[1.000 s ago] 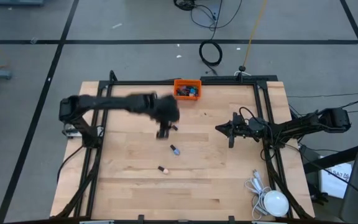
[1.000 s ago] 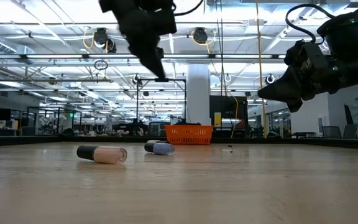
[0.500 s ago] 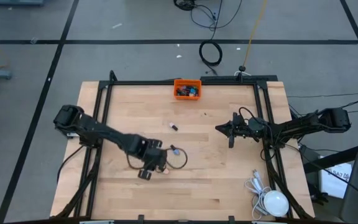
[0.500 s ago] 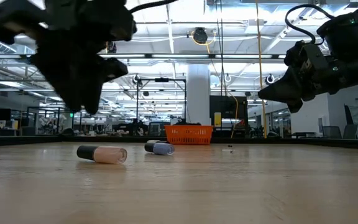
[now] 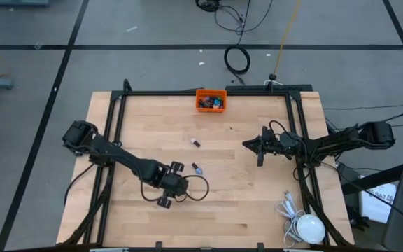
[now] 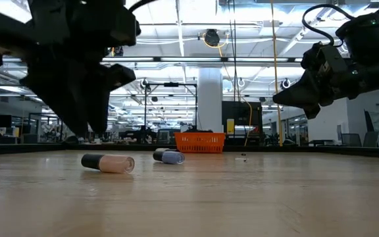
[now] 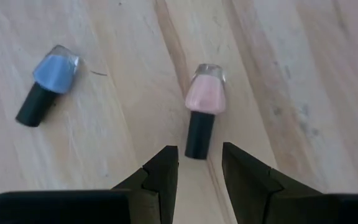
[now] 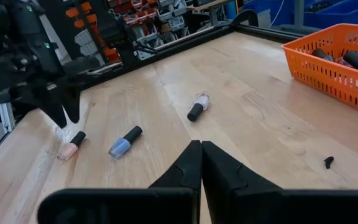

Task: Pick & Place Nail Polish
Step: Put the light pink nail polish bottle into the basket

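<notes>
Left end effector (image 7: 195, 167), fingers spread and empty, has descended from mid-bench to hover just above the peach nail polish bottle (image 7: 202, 111); grasp appears imminent.

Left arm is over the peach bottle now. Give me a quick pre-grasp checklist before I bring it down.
1. Left gripper open, nothing between its fingers: ok.
2. Peach bottle lying flat, dark cap toward the gripper, lined up with the gap: ok.
3. Blue bottle lies apart from the peach one, off to the side of the closing path: ok.
4. Gripper height above the wooden table: cannot tell; it hangs above the bottle in the low view.
5. Right gripper shut, parked over the table's right side, away from the left arm: ok.
6. Orange bin at the far edge, path unobstructed: ok.
</notes>
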Robot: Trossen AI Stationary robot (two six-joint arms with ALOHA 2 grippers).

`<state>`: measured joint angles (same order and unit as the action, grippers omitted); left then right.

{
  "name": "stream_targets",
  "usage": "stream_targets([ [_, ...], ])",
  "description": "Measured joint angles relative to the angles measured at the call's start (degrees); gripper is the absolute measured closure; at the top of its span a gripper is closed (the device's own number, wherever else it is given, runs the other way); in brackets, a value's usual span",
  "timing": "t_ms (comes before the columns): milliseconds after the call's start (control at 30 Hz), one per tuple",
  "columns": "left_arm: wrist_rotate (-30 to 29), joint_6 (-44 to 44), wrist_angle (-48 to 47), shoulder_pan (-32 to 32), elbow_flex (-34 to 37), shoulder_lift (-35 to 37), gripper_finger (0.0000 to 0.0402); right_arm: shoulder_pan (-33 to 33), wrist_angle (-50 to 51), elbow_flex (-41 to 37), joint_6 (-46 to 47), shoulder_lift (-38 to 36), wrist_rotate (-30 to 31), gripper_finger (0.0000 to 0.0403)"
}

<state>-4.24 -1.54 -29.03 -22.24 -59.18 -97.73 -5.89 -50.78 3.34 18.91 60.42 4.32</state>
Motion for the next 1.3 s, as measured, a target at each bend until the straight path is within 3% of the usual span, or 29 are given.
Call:
stream_targets([
  [333,0.2,0.3,2.1,0.0,0.0,-4.1,0.0282,0.0,0.0,0.0,0.3,0.0,0.0,0.0403],
  [1033,0.3,2.2,5.0,1.0,0.0,-5.0,0.0282,0.0,0.0,0.0,0.3,0.0,0.0,0.0403],
  [1300,2.8,2.5,6.5,1.2,-0.3,-9.0,0.0282,0.0,0.1,0.0,0.4,0.0,0.0,0.0403],
])
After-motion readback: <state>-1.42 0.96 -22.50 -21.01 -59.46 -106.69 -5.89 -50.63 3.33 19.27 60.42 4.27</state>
